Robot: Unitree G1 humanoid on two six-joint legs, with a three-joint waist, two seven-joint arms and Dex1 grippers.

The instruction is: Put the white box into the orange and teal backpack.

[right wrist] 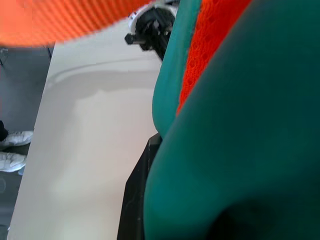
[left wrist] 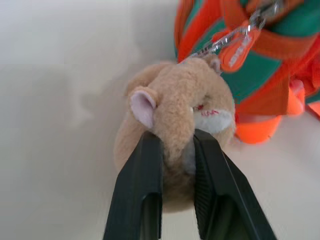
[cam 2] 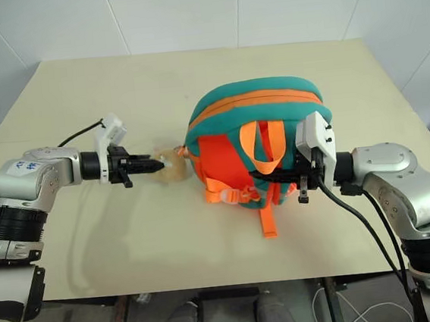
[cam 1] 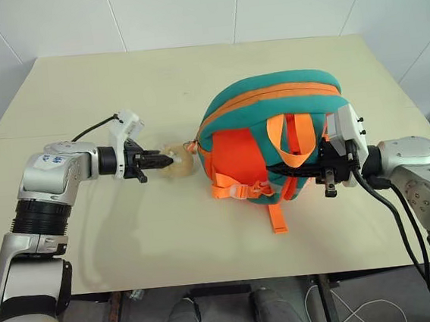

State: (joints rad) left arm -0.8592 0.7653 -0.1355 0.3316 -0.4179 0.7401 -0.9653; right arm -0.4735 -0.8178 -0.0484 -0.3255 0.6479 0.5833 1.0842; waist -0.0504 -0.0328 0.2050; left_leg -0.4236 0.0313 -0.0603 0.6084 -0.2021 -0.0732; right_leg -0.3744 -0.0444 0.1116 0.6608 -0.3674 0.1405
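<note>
Left claw (left wrist: 172, 150) clamped on plush toy (left wrist: 175, 115), not zipper. Right claw (cam 1: 307, 169) at teal strap; grip cannot tell. Backpack (cam 1: 273, 136) mid-desk (cam 1: 153, 75), zipped. Risk: toy pull drags bag, opening stays shut, box unloaded.

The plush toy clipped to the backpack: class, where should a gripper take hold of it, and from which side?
Grip the plush toy across its soft body, coming from its free side opposite the backpack, as the left gripper does; the clip tethers the other end.

Backpack (cam 2: 255, 138) between two pincers
</note>
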